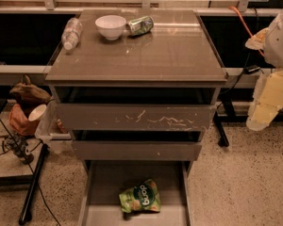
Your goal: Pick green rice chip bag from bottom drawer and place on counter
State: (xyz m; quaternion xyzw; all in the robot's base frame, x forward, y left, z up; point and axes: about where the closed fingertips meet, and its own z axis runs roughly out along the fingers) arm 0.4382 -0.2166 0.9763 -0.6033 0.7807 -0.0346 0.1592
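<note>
The robot's gripper [265, 105] hangs at the right edge, well apart from the cabinet; it is open. The green rice chip bag [140, 197] lies in the open bottom drawer [96, 187]. A white bowl [110, 26], a green can [140, 25] and a plastic bottle [71, 33] sit on the counter [179, 55].

Dim amber light, end effector [262, 113] right
</note>
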